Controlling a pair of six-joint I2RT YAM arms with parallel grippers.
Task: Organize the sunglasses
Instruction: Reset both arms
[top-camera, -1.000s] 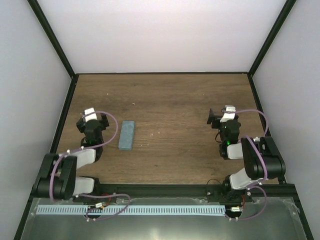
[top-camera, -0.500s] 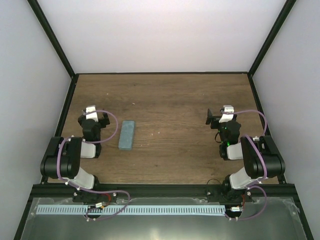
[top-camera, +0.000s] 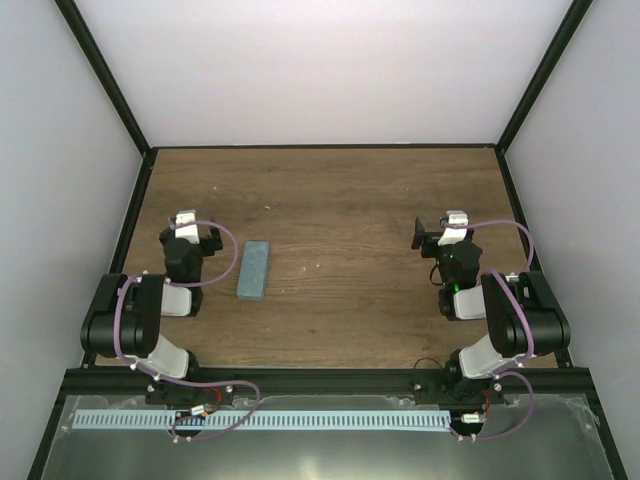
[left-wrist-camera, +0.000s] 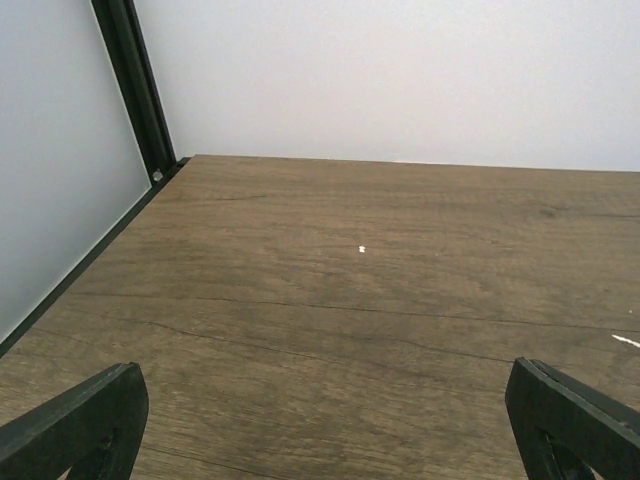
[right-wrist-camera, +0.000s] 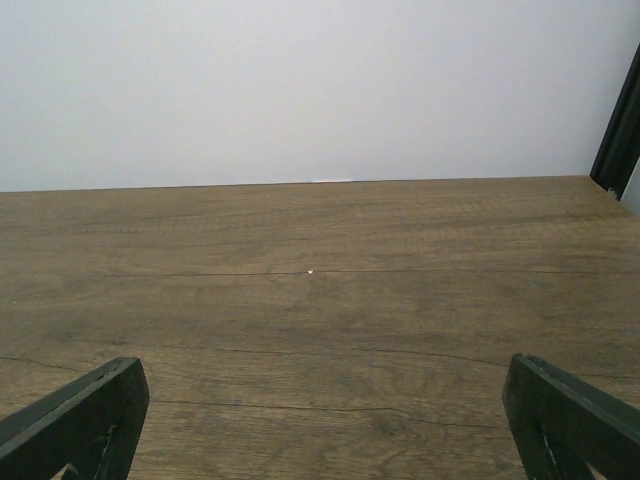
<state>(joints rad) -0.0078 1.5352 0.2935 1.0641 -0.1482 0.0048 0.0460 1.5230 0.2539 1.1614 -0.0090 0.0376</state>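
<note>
Overhead first. Shows a grey-blue case (top-camera: 254, 270) lying lengthwise on the wooden table (top-camera: 350, 200), just right of the left gripper (top-camera: 190, 232) and well apart from the right gripper (top-camera: 441, 230). Shows both sets of jaws spread wide and holding nothing. Finds no sunglasses anywhere on the boards; cannot tell whether tucked inside the case, which looks shut, or off the table altogether. Judged from that: either nothing left to tidy, or a search to begin at the case. To do it well: approach with the left gripper, the nearer one; steady one end with the right; ease the lid up gently; avoid shoving the case along the smooth wood.

Left wrist next. Shows two black fingers (left-wrist-camera: 85, 425) at the bottom corners, far apart, bare wood between. Catches a white speck (left-wrist-camera: 361, 248) on the grain, a black frame post (left-wrist-camera: 135, 85) at the left corner, pale walls behind. No case, no glasses here.

Right wrist last. Shows the same wide-set black fingers (right-wrist-camera: 80, 420), nothing between. Brown wood with fine cracks along the grain, another white speck (right-wrist-camera: 310, 271), a plain white back wall (right-wrist-camera: 320, 90), a black frame post (right-wrist-camera: 622, 130) at the far right edge. No glasses here either.
</note>
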